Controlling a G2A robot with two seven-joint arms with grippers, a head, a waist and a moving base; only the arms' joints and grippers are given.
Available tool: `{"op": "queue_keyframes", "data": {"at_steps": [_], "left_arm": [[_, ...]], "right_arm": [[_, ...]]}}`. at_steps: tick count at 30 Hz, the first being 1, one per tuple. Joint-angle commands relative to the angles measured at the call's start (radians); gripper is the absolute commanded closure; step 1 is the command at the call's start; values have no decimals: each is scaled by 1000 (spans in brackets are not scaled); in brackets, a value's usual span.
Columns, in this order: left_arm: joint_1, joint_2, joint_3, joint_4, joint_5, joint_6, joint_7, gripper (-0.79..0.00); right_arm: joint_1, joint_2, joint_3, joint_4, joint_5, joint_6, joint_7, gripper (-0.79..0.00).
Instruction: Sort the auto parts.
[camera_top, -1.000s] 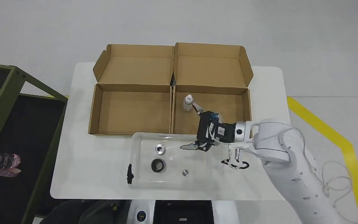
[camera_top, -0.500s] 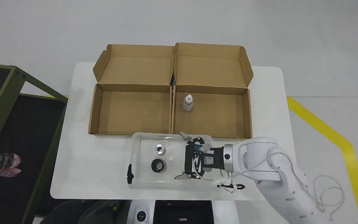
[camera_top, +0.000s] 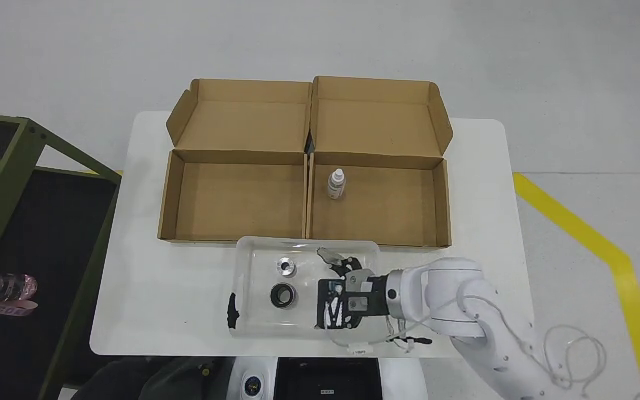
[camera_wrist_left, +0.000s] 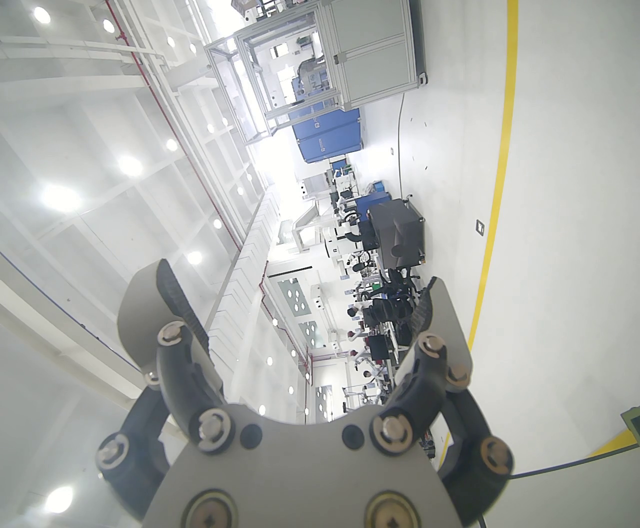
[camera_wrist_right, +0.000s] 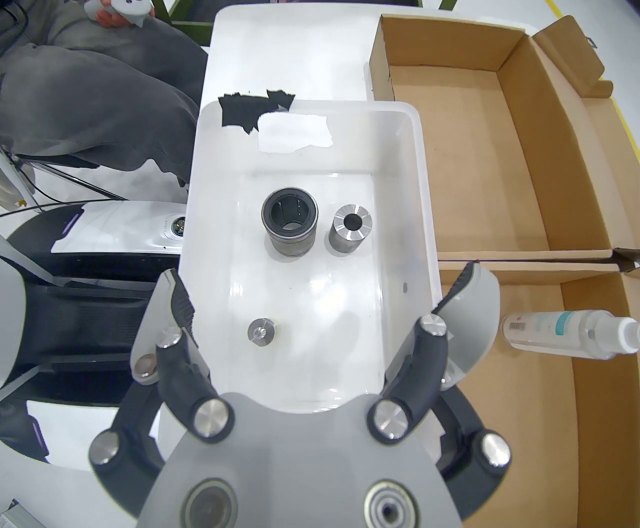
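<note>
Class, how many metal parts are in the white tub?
3 in the tub: a dark bearing sleeve and a silver bushing side by side near its taped end; a small silver stud nearer the right hand, whose base may hide more.

The right arm (camera_top: 470, 300) wears a glossy white rounded shell, a thin white cable (camera_top: 600, 355) looping beside it. The right gripper (camera_wrist_right: 325, 290) and left gripper (camera_wrist_left: 297, 280) each have a grey metal base plate (camera_wrist_right: 300, 465), black link bars (camera_wrist_right: 182, 370) pinned by silver screws above that plate, and pale grey curved fingers (camera_wrist_right: 480, 305) with ribbed black pads (camera_wrist_left: 172, 295)

White bin (camera_wrist_right: 200, 200) with black tape (camera_wrist_right: 250, 107), black bushing (camera_wrist_right: 289, 220), silver sleeve (camera_wrist_right: 350, 227)
</note>
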Motion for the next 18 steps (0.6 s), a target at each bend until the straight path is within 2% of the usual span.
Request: {"op": "queue_keyframes", "data": {"at_steps": [1,18], "left_arm": [[0,0,0,0,0,0,0,-785],[0,0,0,0,0,0,0,-785]], "right_arm": [[-4,1,-9,3,-23,3,-4,-785],[-5,8,-64,36,-157,10,8,-785]]}}
